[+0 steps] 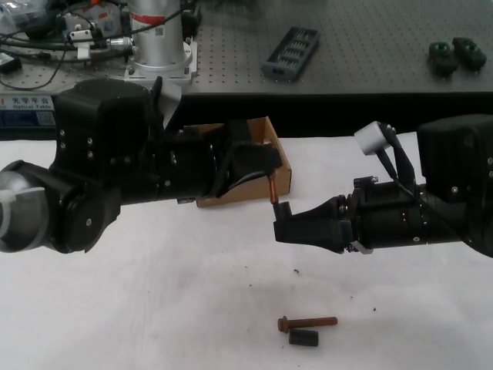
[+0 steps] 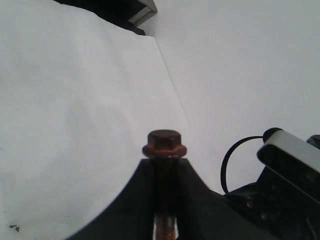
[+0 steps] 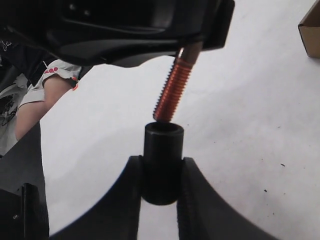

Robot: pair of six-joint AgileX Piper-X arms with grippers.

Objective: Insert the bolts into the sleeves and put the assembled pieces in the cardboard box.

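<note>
My left gripper (image 1: 269, 176) is shut on a copper-coloured bolt (image 1: 273, 190), held above the white sheet in front of the cardboard box (image 1: 282, 163). In the left wrist view the bolt's hex head (image 2: 164, 144) sticks out beyond the fingers (image 2: 135, 200). My right gripper (image 3: 161, 167) is shut on a black sleeve (image 3: 163, 155) with its mouth turned toward the bolt. The threaded bolt (image 3: 172, 92) tip hangs just over the sleeve's rim, slightly tilted. Held by the right gripper (image 1: 282, 222), the sleeve (image 1: 283, 209) sits just under the bolt's tip. A second bolt (image 1: 308, 321) and a second sleeve (image 1: 303, 337) lie near the front edge.
The box corner (image 3: 311, 30) shows beyond the sleeve. At the back runs a dark perforated bench (image 1: 370, 46) with a metal post (image 1: 158, 35), a black rack (image 1: 290, 52), cables and two dark round parts (image 1: 457, 55). White sheet (image 1: 192, 293) lies bare around the loose pair.
</note>
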